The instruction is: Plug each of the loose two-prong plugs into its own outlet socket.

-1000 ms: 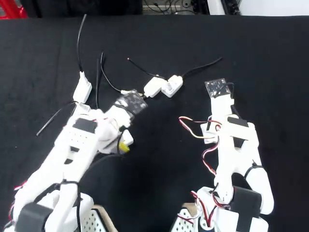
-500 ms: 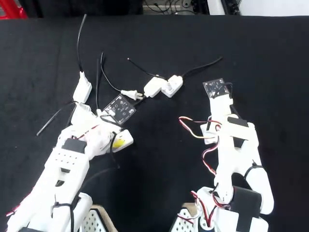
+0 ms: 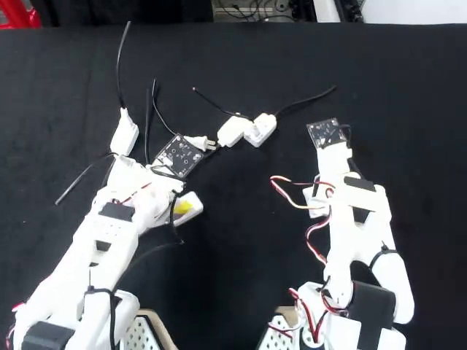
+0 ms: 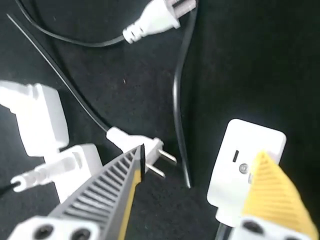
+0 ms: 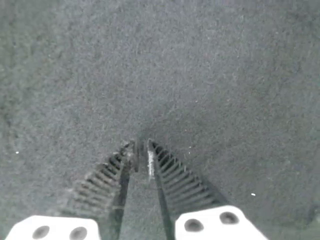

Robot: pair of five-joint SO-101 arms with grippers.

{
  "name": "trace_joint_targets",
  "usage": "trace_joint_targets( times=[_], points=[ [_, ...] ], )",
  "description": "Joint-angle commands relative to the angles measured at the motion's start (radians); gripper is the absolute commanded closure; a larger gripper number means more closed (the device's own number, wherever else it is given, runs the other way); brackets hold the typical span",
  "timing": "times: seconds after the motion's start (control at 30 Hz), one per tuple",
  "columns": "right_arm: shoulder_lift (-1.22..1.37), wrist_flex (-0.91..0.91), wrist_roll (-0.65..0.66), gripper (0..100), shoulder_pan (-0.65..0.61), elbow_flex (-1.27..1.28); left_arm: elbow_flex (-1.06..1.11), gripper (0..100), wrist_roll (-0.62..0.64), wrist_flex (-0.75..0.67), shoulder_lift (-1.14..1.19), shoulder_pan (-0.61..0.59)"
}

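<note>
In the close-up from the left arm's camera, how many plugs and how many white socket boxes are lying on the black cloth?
Plugs with bare prongs: 2
White socket boxes: 3
Total: 5

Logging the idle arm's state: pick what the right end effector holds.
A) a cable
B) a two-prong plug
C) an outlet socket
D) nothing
D: the right end effector is shut, fingertips together with nothing between them, over the bare black cloth.
</note>
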Motion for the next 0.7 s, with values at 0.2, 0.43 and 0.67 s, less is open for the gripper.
trace_joint_targets(
  times=[0.2,0.43,0.67],
  points=[
    [0.001,-0.008,0.006,96.9,-0.014,-0.002,-0.016,67,-0.097,0.140,0.063,0.091],
    [0.001,-0.009,0.006,96.9,-0.014,-0.002,-0.094,67,-0.101,0.288,0.051,0.170],
    [0.001,-0.011,0.006,96.9,-0.014,-0.002,0.008,67,-0.101,0.301,-0.083,0.249]
  ],
)
